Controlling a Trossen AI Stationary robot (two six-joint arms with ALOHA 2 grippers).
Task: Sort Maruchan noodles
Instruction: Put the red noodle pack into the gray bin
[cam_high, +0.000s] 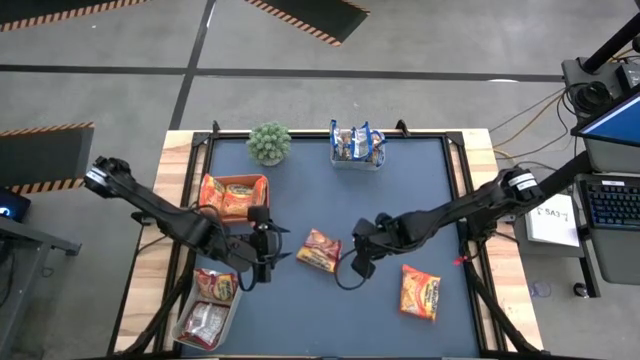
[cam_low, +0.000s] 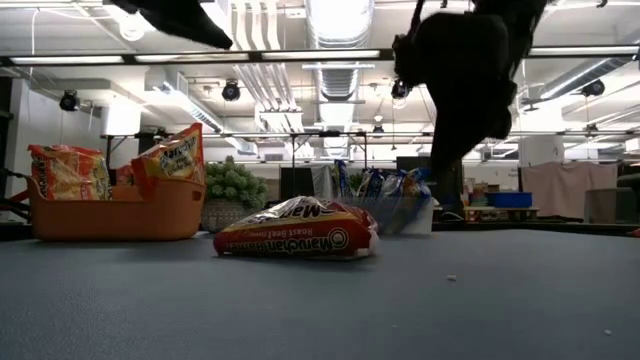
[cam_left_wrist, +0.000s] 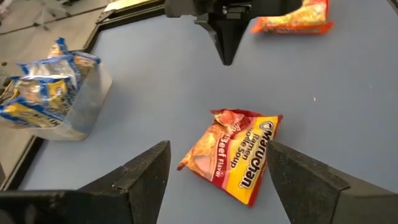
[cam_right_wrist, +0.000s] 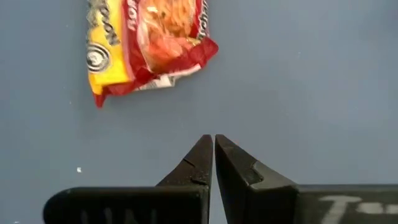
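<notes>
High view | left tool (cam_high: 268, 243) spread, right tool (cam_high: 362, 268) pressed together | red packet (cam_high: 319, 250) mid-bench between them

A dark blue mat (cam_high: 330, 200) covers the table, with bare wood (cam_high: 160, 250) showing along both sides. An orange tray (cam_high: 262, 185) sits on the mat's left part. A small green plant (cam_high: 269, 142) stands at the far edge, and a clear tub (cam_high: 356, 162) stands a little to its right on that edge. Another clear tub (cam_high: 186, 322) lies at the near left corner. To the right of the table stands a keyboard (cam_high: 612, 203), with a white sheet (cam_high: 550, 217) beside it.
</notes>
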